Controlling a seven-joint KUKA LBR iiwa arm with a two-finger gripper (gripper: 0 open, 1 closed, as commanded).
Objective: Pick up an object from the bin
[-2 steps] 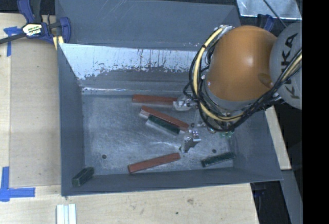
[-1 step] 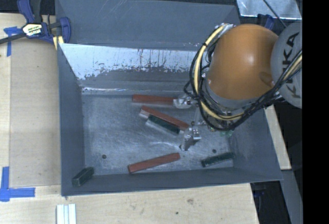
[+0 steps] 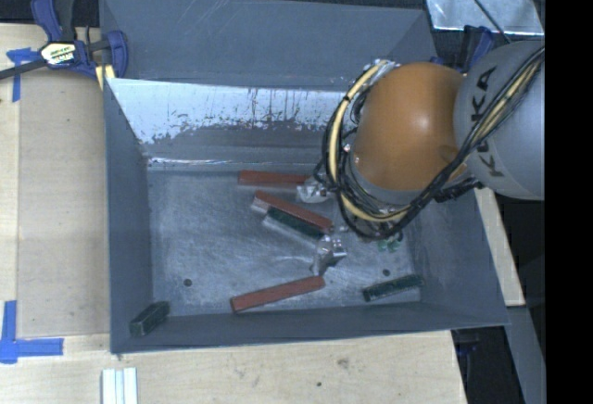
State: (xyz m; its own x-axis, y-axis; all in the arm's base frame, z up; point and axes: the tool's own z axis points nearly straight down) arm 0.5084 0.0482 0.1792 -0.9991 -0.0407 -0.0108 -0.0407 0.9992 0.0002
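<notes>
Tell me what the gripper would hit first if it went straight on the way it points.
Most likely the red-brown bar and the dark green bar lying side by side mid-bin: the gripper points down with open fingers either side of their right ends. Depth is hard to judge.

Bin (image 3: 185,245), 3 red bars (image 3: 278,294), 3 green bars (image 3: 390,287)

The grey metal bin (image 3: 125,235) is seen from above and somewhat obliquely by a single camera, near enough that all four walls are taken in with little margin. Its far inner wall is shown at upper centre; the arm (image 3: 412,138) is admitted from the right edge.
</notes>
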